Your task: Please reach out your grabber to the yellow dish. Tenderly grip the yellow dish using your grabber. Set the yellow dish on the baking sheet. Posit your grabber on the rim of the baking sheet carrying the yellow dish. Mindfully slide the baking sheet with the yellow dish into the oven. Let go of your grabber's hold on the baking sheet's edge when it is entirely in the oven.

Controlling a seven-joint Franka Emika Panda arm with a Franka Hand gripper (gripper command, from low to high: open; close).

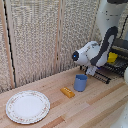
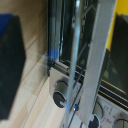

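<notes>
Arm: the white arm is bent low at the exterior view's right, its wrist pressed in against the front of the oven (image 1: 120,55).
Tool: the tool (image 1: 93,71) sits right at the near edge of the baking sheet (image 1: 104,76). Its fingers are still open, not yet closed on that edge; the wrist view is blurred, showing bars and a dark finger (image 2: 11,70) but no clear grip.
Yellow dish: the yellow dish (image 1: 112,57) sits up on the rack at the oven mouth, behind the arm, partly hidden.
Baking sheet: its front edge sticks out over the bench (image 1: 75,107), so I judge it is not fully in.
Step in hand: looks like the slide inward, by the rim.
Doing it well: push straight along the rails, slow and level, so the bowl does not skid or tip; keep the rim square so the rack does not jam.
Release: only once the front edge is inside.
Nearby: the blue cup (image 1: 80,82) stands near the rack's front, the orange block (image 1: 67,92) and the white plate (image 1: 27,106) farther off; mind the cup when backing away.
</notes>
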